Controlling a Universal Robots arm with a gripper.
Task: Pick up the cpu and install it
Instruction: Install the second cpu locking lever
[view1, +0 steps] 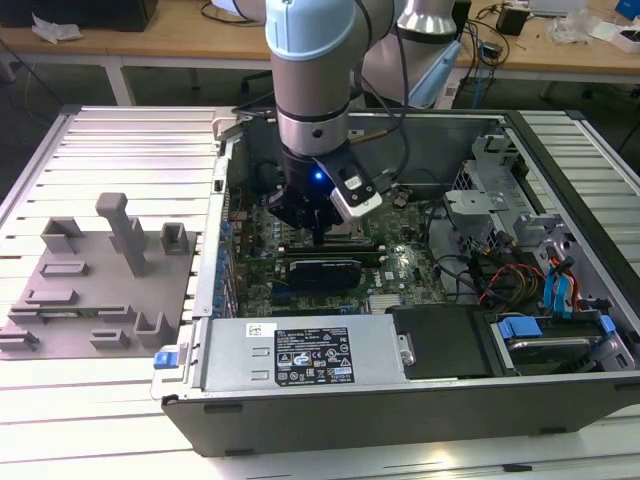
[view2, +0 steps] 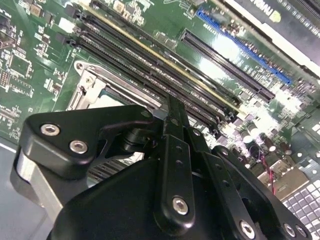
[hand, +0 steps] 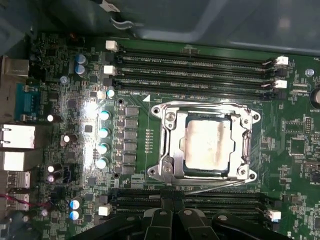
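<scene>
Grey sheet metal of the open computer case (view1: 190, 300) is taking up most of the desk (view1: 110, 130), and I am looking down into it from far away. Inside it the green motherboard (hand: 75, 65) is lying flat, and the arm (view1: 312, 70) is reaching down over its middle in the exterior view. The tool (view1: 318, 228) is hanging low above the board there, with its dark linkage (view2: 175, 165) crossing the second wrist view. The tool is together.

The socket frame (hand: 167, 167) is sitting between the rows of memory slots (hand: 192, 65), and the cpu (hand: 206, 145) is lying inside it already, pale and flat, seemingly level with the frame. I am judging that nothing is being carried now.

The risks I am seeing from here: the tool is standing very near the slots and the frame, so a sideways drift could be scraping them. Also, if the chip is not seated fully, any downward push could be bending the contacts under it.
</scene>
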